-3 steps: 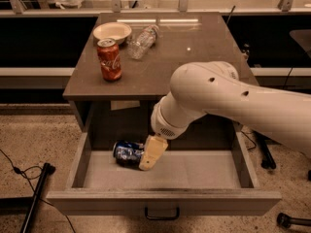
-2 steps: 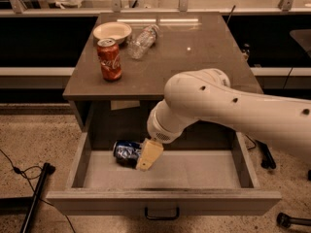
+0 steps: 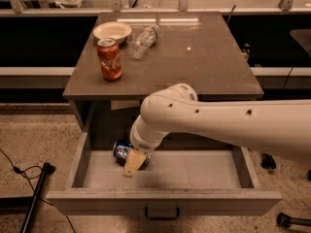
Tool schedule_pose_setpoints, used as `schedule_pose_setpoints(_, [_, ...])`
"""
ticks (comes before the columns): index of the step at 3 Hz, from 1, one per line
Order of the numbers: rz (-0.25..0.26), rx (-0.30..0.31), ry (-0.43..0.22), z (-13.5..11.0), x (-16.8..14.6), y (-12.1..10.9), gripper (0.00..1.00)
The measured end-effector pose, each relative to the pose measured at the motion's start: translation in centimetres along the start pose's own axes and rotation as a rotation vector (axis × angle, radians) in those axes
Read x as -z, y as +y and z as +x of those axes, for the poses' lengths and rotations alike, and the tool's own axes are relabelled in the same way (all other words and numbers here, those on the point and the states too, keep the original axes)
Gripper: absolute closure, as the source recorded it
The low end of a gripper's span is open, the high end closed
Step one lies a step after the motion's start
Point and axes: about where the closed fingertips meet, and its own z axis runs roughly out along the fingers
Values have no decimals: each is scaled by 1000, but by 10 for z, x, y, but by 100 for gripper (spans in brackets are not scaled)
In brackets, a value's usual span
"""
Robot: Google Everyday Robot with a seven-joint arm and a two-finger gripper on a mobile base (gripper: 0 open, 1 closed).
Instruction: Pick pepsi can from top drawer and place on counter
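On the counter, a red Coca-Cola can stands near the left edge. A pale bowl sits at its 12 o'clock, and a clear bottle lies at the bowl's 3 o'clock. Below, the top drawer stands open. The pepsi can lies on its side in the drawer's back left part. The gripper sits right against it at the can's 4 o'clock, partly covering it. I cannot tell whether it is clamped on the can. The white arm stretches off toward 3 o'clock.
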Motion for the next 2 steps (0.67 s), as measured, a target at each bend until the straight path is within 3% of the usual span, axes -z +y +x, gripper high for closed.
schedule_pose_setpoints(1, [-17,-23,7,9,-38,2,12])
schedule_pose_setpoints(2, [-21,-63,20,20,-61,-1,28])
